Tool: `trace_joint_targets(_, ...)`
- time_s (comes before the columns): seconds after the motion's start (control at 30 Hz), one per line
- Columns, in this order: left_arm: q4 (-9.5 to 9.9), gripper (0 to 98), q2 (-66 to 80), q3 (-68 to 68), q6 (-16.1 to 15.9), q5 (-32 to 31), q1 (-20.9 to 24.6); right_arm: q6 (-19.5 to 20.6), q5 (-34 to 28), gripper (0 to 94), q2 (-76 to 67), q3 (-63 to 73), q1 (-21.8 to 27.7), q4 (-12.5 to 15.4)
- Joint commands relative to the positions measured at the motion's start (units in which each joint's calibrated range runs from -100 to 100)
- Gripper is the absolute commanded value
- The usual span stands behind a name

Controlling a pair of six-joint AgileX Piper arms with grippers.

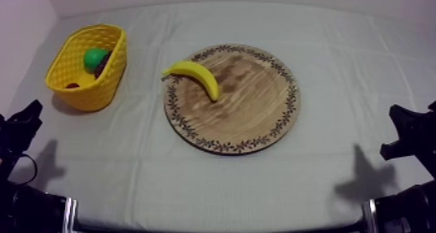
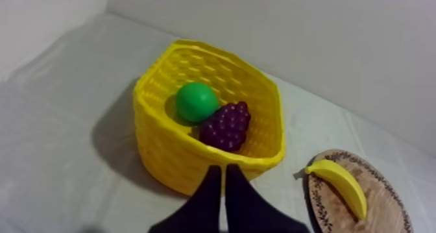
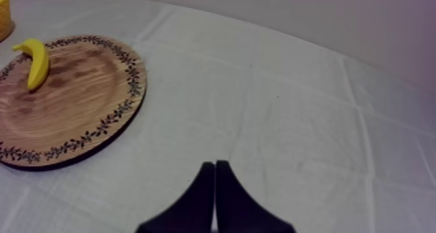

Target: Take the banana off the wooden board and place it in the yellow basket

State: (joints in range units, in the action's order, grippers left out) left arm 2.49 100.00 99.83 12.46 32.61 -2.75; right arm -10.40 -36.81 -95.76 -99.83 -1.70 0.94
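- Both jaws are lying pressed together, empty.
- Curved yellow banana (image 1: 198,76) is overhanging the rim of the round wooden board (image 1: 246,112); a glancing grasp risks knocking it off.

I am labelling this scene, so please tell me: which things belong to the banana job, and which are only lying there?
For the job:
banana
wooden board
yellow basket

Only lying there, both inside the basket:
green fruit
bunch of grapes

basket (image 3: 4,15) cut off (a sliver), board (image 2: 384,191) cropped
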Motion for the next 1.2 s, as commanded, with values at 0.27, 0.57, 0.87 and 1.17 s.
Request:
trace_joint_targets(0.27, -0.03, 0.1, 0.00, 0.06, -0.35, -0.03, -0.03, -0.07, 0.03, 0.3, 0.00, -0.05, 0.02, 0.02)
trace_joint_targets(0.57, -0.01, 0.1, 0.00, -0.36, 2.96, 1.52, -2.96, -0.03, 0.03, 0.3, 0.00, -0.05, 0.02, 0.02)
trace_joint_targets(0.87, -0.51, 0.1, -0.73, -1.58, 1.49, 3.86, -10.86, -0.07, 0.03, 0.3, 0.00, -0.05, 0.02, 0.02)
trace_joint_targets(1.17, -1.60, 0.0, -18.51, -6.41, 0.43, -0.09, -19.30, -0.07, 0.03, 0.3, 0.00, -0.05, 0.02, 0.02)
